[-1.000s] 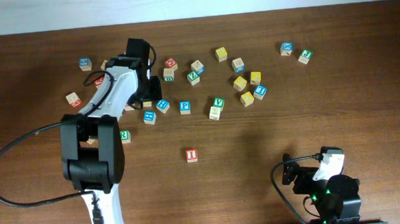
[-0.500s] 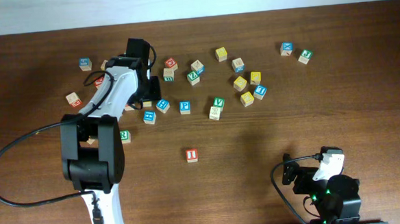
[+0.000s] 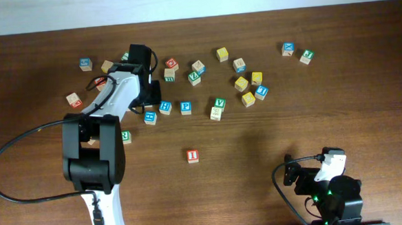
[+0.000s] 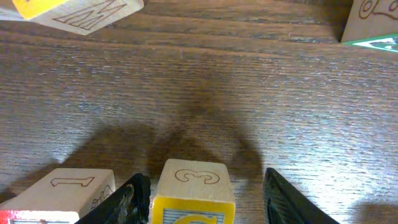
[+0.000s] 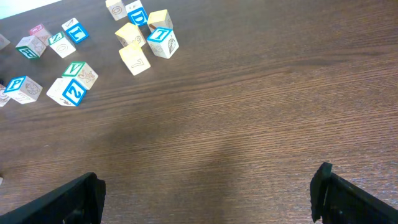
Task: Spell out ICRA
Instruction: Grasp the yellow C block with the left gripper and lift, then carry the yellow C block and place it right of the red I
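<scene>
My left gripper [image 3: 150, 96] is down among the letter blocks at the back left of the table. In the left wrist view its jaws [image 4: 202, 199] are open around a yellow-framed block [image 4: 194, 190] that shows a C on its front face. The left finger is close against the block and the right finger stands apart. The red I block [image 3: 192, 155] lies alone at mid table. My right gripper [image 5: 208, 199] is wide open and empty, low at the front right [image 3: 299, 176].
Several loose letter blocks are scattered across the back, among them a blue P [image 3: 185, 107] and a green R [image 3: 125, 136]. A block marked 1 [image 4: 68, 186] sits just left of my left finger. An M block [image 4: 81, 9] lies ahead.
My left gripper has moved down slightly, uncovering a block behind it. The blue block to its right was nudged a little. The right arm has not moved.
</scene>
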